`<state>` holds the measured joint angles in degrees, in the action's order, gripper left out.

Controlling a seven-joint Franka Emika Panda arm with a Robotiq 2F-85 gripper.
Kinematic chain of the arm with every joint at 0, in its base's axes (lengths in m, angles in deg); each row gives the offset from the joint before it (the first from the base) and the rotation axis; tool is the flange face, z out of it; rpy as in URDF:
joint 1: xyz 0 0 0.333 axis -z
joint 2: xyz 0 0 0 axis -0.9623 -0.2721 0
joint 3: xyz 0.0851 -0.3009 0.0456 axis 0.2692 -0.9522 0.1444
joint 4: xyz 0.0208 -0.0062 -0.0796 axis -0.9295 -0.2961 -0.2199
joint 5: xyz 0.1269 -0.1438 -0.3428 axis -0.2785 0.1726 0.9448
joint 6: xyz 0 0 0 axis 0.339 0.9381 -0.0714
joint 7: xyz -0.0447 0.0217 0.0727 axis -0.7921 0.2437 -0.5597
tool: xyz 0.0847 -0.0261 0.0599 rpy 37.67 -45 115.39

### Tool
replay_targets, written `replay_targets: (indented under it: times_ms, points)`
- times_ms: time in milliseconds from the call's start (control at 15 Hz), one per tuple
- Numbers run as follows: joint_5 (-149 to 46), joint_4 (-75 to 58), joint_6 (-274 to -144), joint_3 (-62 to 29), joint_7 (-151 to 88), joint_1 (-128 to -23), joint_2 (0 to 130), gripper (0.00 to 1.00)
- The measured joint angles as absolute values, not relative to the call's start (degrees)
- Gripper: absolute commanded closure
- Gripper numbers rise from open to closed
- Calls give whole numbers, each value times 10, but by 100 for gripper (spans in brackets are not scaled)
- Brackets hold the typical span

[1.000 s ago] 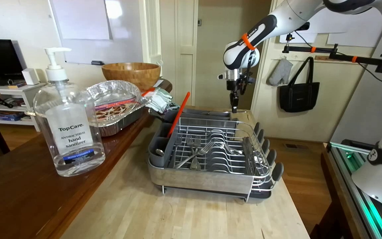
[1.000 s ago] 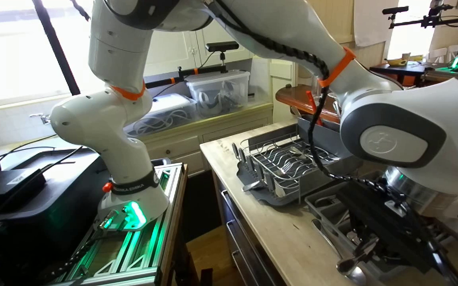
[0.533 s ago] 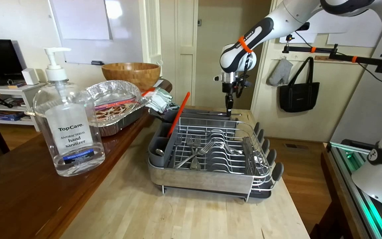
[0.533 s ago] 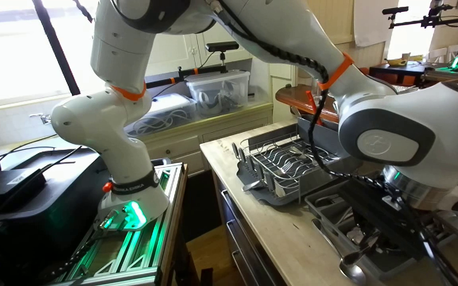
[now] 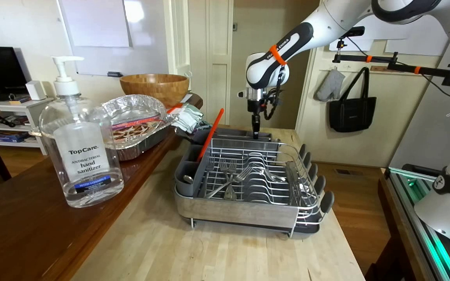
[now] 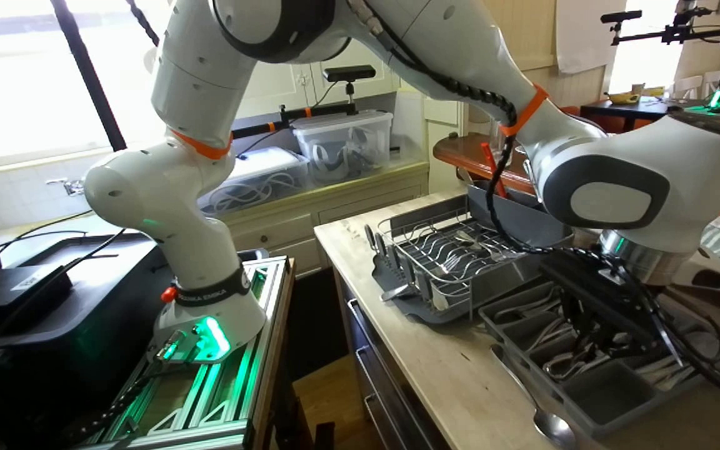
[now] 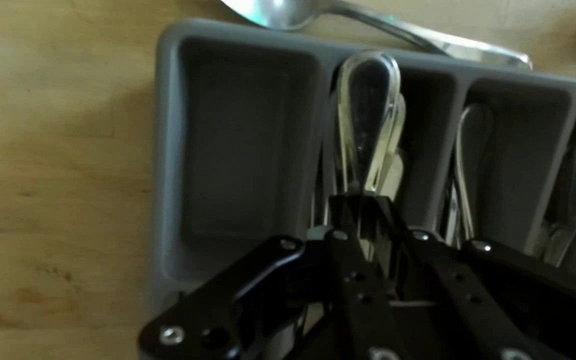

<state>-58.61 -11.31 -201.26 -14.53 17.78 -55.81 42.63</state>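
My black gripper (image 7: 360,200) is shut on a silver utensil (image 7: 368,120), whose rounded, shiny handle sticks out past the fingertips in the wrist view. What kind of utensil it is cannot be told, as the gripper covers its far part. Beneath lies the grey cutlery tray (image 7: 243,35), and the handle overlaps a narrow compartment with other handles in it. Left of that, a wider compartment (image 7: 243,140) shows only its bare floor. In an exterior view the gripper (image 5: 256,136) points down over the tray, behind the dish rack. A large spoon (image 6: 554,428) lies beside the tray.
The wire dish rack (image 5: 236,210) holds several forks and knives, with a red handle (image 5: 211,134) upright in its caddy. A sanitizer bottle (image 5: 84,156), a foil pan (image 5: 139,144) and a wooden bowl (image 5: 154,86) stand on the brown ledge alongside.
My gripper has moved leftward across the tray in the exterior view with the hand sanitizer, and slightly down, carrying the utensil. It stays shut. The rack and the loose spoon have not moved.
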Motion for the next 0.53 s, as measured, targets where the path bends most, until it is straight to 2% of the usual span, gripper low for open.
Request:
replay_targets:
  times_ms: [133,200,267,333,533]
  points:
    - [-586,-102,-2012,-142,159,-573,421,96]
    - [-586,-97,-2012,-141,149,-579,418,59]
    - [-583,-93,-2012,-142,137,-584,414,58]
    - [-579,-90,-2012,-143,123,-588,410,53]
    - [-574,-81,-2012,-150,94,-590,401,29]
